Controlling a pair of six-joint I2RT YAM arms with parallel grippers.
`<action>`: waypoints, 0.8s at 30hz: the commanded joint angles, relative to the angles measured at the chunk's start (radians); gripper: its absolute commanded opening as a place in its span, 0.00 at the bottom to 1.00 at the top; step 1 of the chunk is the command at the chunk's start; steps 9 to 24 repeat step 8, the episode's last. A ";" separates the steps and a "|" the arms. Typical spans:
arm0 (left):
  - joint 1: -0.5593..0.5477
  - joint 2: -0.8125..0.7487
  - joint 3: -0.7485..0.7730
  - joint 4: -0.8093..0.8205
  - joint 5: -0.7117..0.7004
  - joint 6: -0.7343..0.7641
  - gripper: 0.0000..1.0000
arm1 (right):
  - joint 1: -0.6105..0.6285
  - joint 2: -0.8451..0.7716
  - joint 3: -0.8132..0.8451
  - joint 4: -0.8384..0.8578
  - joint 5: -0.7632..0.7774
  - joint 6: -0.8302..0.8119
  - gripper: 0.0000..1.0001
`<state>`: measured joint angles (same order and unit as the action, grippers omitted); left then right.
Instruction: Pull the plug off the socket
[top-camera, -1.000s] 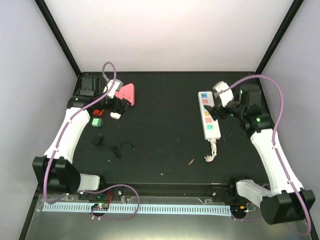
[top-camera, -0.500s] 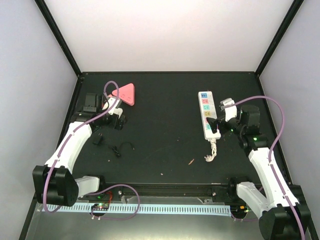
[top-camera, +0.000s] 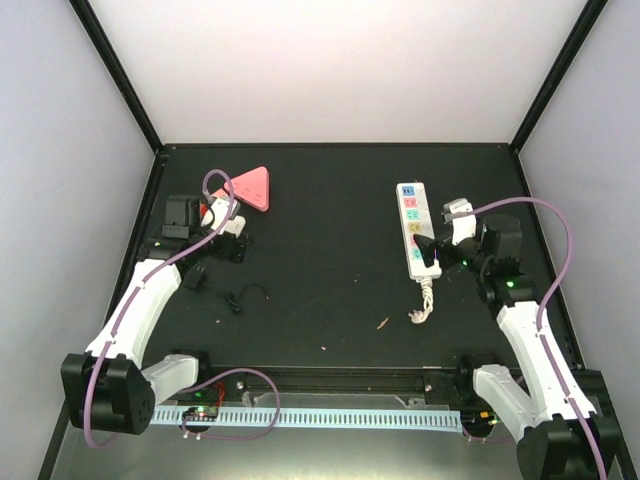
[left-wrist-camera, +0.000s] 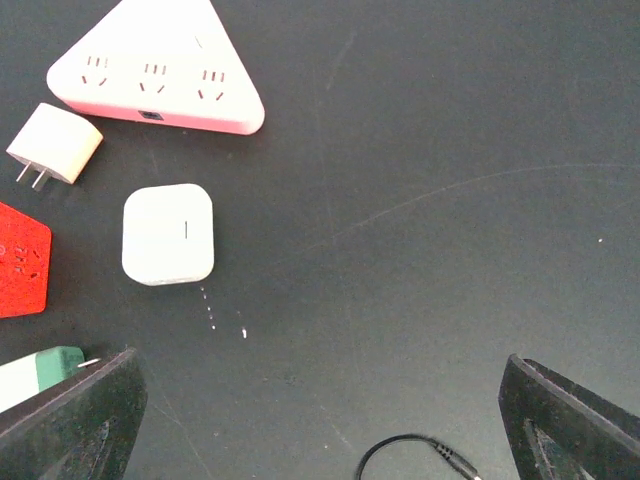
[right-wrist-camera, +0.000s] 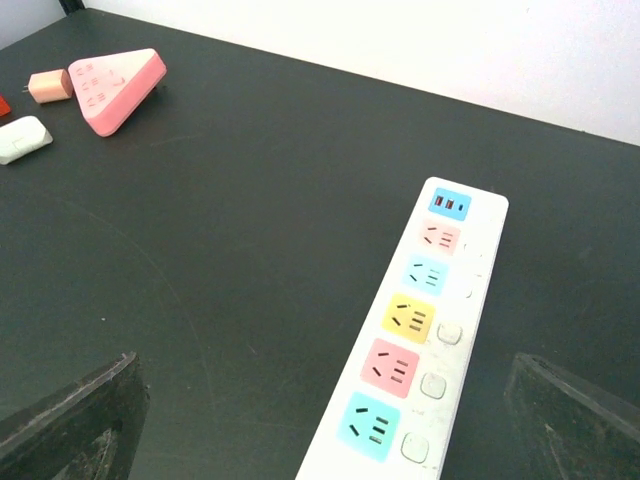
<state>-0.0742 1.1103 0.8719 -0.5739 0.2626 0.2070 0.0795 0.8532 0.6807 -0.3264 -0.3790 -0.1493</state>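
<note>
Socket (top-camera: 417, 228) lies flat on the black worktop (top-camera: 330, 260), right of centre, long axis running near to far, knotted white cord (top-camera: 424, 303) trailing off its near end. In the right wrist view the socket (right-wrist-camera: 405, 350) shows a blue face at its far end, then pink, pale blue, yellow, pink and blue toward the camera, slots showing on each, with small white buttons along its right edge. Right tool (top-camera: 430, 255) hangs over the socket's near end, leaning in from its right side; fingers spread wide, one at each lower corner of its wrist view, pinching nothing; whether it touches the socket cannot be told. Left tool (top-camera: 238, 245) is well apart from the socket, far to its left across the worktop, also spread wide (left-wrist-camera: 320, 420) and gripping nothing. Loose items sit in that same area, all well left of the socket: a pink triangular outlet block (left-wrist-camera: 155, 70) farthest back, a small white two-pin adapter (left-wrist-camera: 55, 143) just beside it, a white square charger (left-wrist-camera: 168, 233) nearer the tool, a red piece (left-wrist-camera: 20, 258) and a green-and-white piece (left-wrist-camera: 40, 372) cut by the frame edge, and a thin black cable (top-camera: 235, 297) on the near side of that cluster.
</note>
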 joint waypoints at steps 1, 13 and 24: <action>-0.004 -0.043 -0.034 0.045 0.005 0.011 0.99 | -0.006 -0.039 -0.023 0.046 -0.034 0.018 1.00; -0.004 -0.071 -0.042 0.059 0.003 0.012 0.99 | -0.006 -0.054 -0.033 0.059 -0.034 0.017 1.00; -0.004 -0.071 -0.042 0.059 0.003 0.012 0.99 | -0.006 -0.054 -0.033 0.059 -0.034 0.017 1.00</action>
